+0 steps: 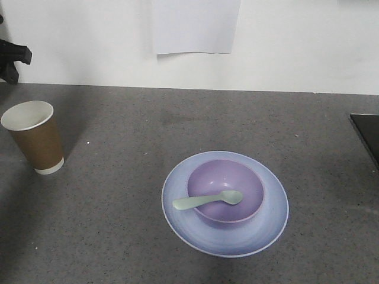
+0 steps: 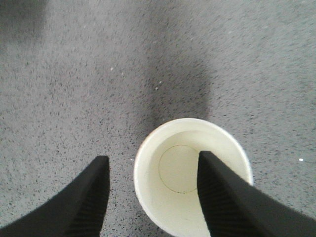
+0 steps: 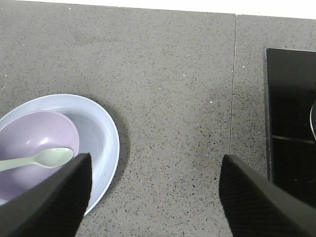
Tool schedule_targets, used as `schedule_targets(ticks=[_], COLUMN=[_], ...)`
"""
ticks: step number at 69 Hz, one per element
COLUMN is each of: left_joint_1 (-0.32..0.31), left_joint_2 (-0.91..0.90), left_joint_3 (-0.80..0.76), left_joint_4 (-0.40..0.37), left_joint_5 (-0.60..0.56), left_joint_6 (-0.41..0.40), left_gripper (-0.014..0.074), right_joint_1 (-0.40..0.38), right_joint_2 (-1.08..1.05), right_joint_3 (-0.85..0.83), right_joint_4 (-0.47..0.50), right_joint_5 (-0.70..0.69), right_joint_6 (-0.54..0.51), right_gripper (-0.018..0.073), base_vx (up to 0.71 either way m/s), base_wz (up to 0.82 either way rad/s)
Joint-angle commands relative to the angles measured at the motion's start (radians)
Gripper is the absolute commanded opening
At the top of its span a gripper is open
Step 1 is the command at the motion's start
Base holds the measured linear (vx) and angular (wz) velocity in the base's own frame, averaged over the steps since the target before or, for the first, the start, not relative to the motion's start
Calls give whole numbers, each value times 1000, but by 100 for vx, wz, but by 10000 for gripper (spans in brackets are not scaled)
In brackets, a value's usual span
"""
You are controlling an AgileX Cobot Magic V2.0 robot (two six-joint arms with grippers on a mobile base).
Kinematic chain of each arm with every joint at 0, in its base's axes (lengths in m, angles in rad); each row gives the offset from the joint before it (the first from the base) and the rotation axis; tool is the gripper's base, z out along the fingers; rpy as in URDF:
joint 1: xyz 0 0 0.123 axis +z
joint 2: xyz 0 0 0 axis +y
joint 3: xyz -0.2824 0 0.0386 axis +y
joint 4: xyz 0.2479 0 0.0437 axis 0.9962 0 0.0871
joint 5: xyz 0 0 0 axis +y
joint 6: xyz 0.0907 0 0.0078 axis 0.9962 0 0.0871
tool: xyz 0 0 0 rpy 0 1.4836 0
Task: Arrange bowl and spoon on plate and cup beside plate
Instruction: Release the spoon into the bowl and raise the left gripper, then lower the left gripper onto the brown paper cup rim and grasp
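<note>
The plate (image 1: 225,234) is lying flat on the grey speckled tabletop (image 1: 118,225), and the bowl (image 1: 225,189) is sitting upright on it, a little toward the far side. The spoon (image 1: 207,200) is resting across the bowl, with its head inside and its handle sticking out over the rim toward the left of the front view. The cup (image 1: 34,137) is standing upright on the tabletop, well apart from the plate, at the left edge of the front view.

The left end effector (image 2: 153,195) is hanging over the cup with its fingers spread; in the left wrist view one finger (image 2: 84,197) is showing outside the white rim and the other is showing over the white inside. I cannot tell if it is touching the cup.

The right end effector (image 3: 155,197) is hovering above bare tabletop just beside the plate, its fingers (image 3: 54,202) spread wide and gripping nothing. A black panel (image 3: 291,123) is lying at the tabletop's right side.
</note>
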Motion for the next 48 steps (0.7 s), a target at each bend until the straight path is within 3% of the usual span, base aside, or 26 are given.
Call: schedule_targets(ticks=[1, 30, 48], left_joint_1=[20, 56, 56], left_joint_2=[-12, 68, 82], left_joint_3=[-31, -29, -27], left_joint_4=[-11, -21, -98], left_joint_5=[-32, 3, 10], left_joint_6=[-20, -17, 45], left_gripper=[393, 391, 391], right_joint_1=[-6, -6, -6], right_joint_2=[-1, -1, -1], right_joint_3=[-30, -30, -30], right_joint_4=[9, 9, 8], right_joint_5=[-57, -60, -62], right_joint_6=[-5, -5, -5], right_gripper=[528, 528, 528], base_vx=[0, 0, 0], base_wz=[0, 0, 0])
